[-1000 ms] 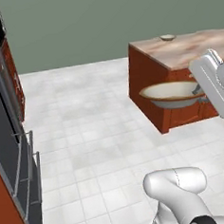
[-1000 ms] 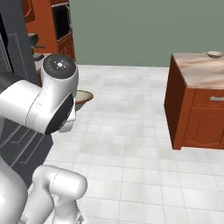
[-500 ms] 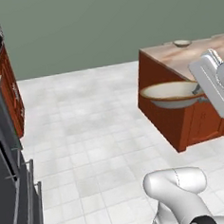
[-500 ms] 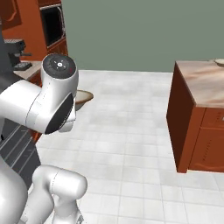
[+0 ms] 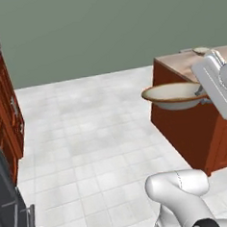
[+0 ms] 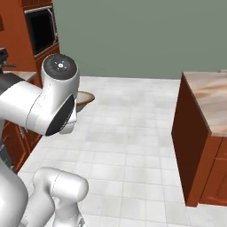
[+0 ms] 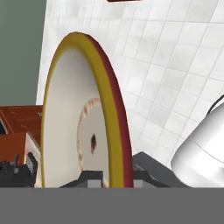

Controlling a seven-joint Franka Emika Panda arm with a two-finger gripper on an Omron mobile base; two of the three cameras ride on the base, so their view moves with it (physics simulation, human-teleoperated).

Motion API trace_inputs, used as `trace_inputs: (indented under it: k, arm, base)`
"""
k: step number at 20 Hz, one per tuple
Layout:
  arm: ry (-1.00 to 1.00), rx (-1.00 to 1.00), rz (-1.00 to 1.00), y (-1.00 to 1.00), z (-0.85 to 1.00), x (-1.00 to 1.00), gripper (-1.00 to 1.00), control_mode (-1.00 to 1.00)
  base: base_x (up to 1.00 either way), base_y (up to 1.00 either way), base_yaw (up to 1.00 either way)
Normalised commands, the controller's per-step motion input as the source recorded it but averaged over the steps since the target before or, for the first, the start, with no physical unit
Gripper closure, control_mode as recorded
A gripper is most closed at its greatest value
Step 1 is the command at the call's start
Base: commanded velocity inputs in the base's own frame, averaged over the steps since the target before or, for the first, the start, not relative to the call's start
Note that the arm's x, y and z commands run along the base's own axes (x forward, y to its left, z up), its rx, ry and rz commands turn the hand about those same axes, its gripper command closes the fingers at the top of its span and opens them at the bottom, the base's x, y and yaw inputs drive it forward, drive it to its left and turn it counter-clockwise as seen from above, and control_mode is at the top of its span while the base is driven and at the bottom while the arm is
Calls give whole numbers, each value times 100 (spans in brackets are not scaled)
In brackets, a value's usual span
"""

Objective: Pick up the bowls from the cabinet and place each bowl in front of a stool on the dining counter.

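A wide cream bowl (image 5: 174,95) with a brown rim hangs level in the air beside the end of the dining counter (image 5: 184,129), about at the height of its top. My gripper (image 5: 204,93) is shut on the bowl's right rim. In the hand view the bowl (image 7: 65,122) stands edge-on, its rim pinched in the gripper (image 7: 114,177) between the dark fingertips (image 7: 89,177). In the right base view the bowl (image 6: 85,98) peeks out from behind the arm. A second bowl (image 5: 201,50) rests far back on the marble top. The cabinet and the stools are out of view.
Wide white tiled floor (image 5: 88,136) lies open between the counter and the reddish-brown units on the left (image 5: 6,109). A tall wood unit with a built-in oven (image 6: 40,31) stands at the far left. The counter's end panel (image 6: 188,142) is close on the right.
The whole picture has shifted as the base drove and turned; the dining counter now stands nearer and larger. The bowl has stayed in the shut gripper, held the same way.
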Motion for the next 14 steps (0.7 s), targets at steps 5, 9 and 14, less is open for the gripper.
trace_inputs:
  k: [5, 9, 14]
  arm:
    - [0, 0, 0, 0, 0, 0, 100, 100]
    - [0, 0, 0, 0, 0, 0, 100, 100]
    - [0, 0, 0, 0, 0, 0, 100, 100]
  base:
    - [100, 4, 0]
    - [100, 5, 0]
    - [100, 8, 0]
